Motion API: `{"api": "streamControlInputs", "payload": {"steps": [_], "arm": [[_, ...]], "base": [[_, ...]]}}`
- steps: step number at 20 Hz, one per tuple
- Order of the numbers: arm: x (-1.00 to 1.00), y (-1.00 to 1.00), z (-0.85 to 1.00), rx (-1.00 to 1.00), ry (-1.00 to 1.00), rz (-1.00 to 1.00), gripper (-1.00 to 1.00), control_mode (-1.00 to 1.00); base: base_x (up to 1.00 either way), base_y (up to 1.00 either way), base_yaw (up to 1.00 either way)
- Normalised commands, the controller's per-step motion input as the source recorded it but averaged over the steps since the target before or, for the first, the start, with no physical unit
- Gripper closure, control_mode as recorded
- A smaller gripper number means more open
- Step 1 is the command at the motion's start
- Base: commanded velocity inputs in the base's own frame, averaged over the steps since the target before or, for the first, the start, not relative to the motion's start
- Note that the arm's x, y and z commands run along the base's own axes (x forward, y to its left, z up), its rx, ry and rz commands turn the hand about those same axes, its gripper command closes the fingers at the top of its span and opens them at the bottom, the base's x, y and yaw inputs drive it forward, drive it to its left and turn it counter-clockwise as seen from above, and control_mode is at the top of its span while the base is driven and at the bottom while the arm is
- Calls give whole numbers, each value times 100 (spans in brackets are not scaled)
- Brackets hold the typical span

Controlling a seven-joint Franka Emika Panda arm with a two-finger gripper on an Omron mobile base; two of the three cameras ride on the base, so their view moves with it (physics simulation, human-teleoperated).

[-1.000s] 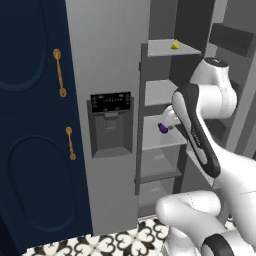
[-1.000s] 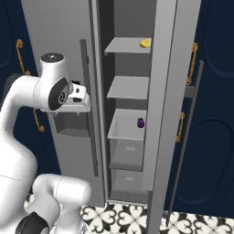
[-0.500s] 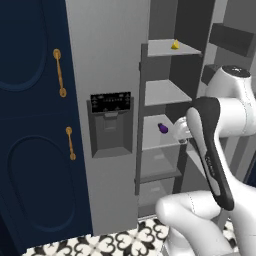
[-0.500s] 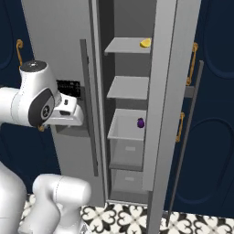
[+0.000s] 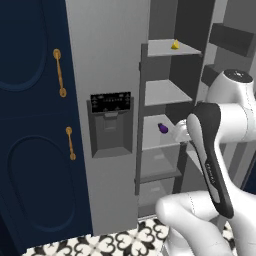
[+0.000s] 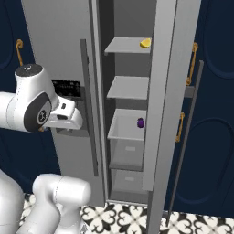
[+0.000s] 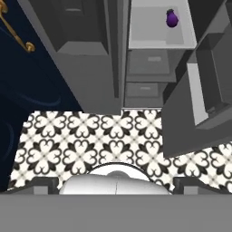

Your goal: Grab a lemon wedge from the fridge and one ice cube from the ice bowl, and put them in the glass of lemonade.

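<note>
Hand view: gripper (image 7: 117,183) aimed down at patterned floor tiles (image 7: 108,136), fingers (image 7: 45,183) spread wide w/ nothing between them. Fridge (image 7: 136,54) lies beyond the fingertips, right door swung open. Small purple eggplant (image 7: 171,18) on a grey shelf, far ahead of the fingers & slightly right. Left base view: lemon wedge (image 5: 175,45) sits on top shelf, well above the hand and apart from it; eggplant two shelves lower. Right base view: wedge (image 6: 145,43) near the shelf's right end, dispenser panel (image 6: 66,87) on the shut left door.
</note>
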Motion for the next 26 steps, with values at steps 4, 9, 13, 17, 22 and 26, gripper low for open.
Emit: {"api": "streamControlInputs", "payload": {"steps": [4,9,13,17,22,26], "arm": [[0,0,0,0,0,0,-100,-100],[2,0,-6,-1,1,0,-100,100],[0,0,0,0,0,0,-100,100],[0,0,0,0,0,0,-100,100],[0,0,0,0,0,0,-100,100],[0,0,0,0,0,0,-100,100]], "base": [[0,0,0],[16,-15,-5],[45,-36,-23],[56,-33,-20],[69,-29,-15],[65,-9,-2]]}}
